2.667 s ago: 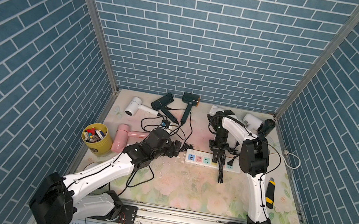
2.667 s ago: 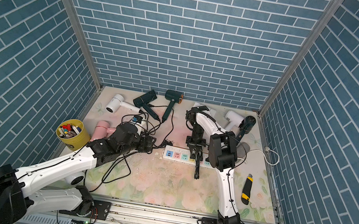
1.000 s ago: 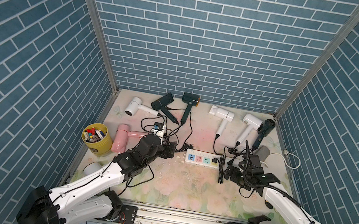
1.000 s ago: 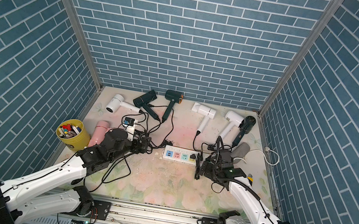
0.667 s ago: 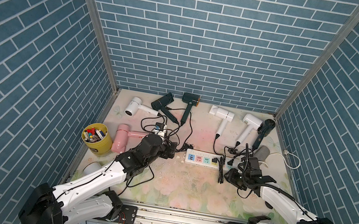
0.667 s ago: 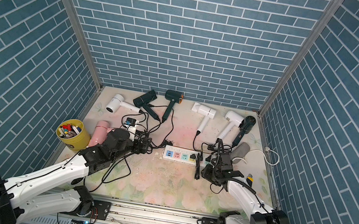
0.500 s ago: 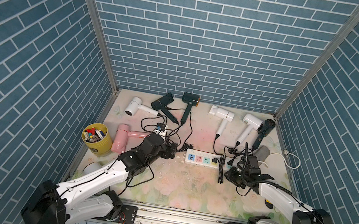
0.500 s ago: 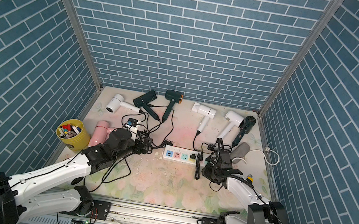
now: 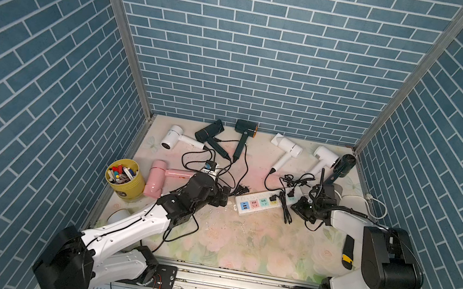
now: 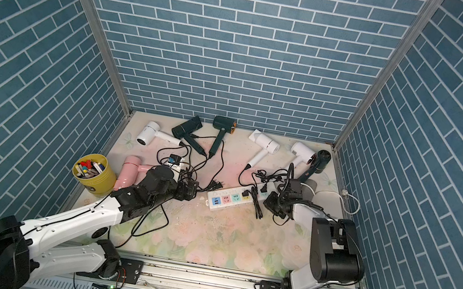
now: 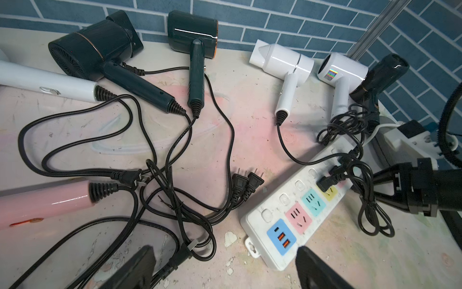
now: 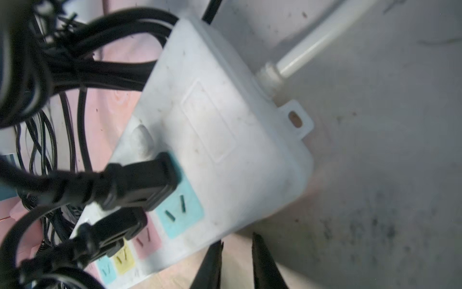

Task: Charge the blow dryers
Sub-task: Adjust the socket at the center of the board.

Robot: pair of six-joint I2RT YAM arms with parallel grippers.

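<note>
Several blow dryers lie along the back: white (image 9: 172, 138), dark (image 9: 210, 131), dark green (image 9: 245, 128), two white (image 9: 287, 146) (image 9: 325, 157) and black (image 9: 346, 164). A pink one (image 9: 155, 182) lies at the left. The white power strip (image 9: 261, 204) holds two black plugs (image 12: 140, 185). Two loose plugs (image 11: 247, 182) lie off its left end. My left gripper (image 9: 223, 196) (image 11: 225, 270) stands open low over the cords, holding nothing. My right gripper (image 9: 297, 208) (image 12: 237, 240) is at the strip's right end, jaws almost together with nothing between them.
A yellow cup of pens (image 9: 124, 178) stands at the left edge. A yellow-and-black utility knife (image 9: 347, 250) lies by the right arm. The strip's white cable (image 9: 373, 204) runs to the right wall. Tangled black cords (image 11: 175, 200) cover the left middle.
The right arm has drawn in toward the strip's right end and its jaws have closed from wide open. The left arm has barely moved.
</note>
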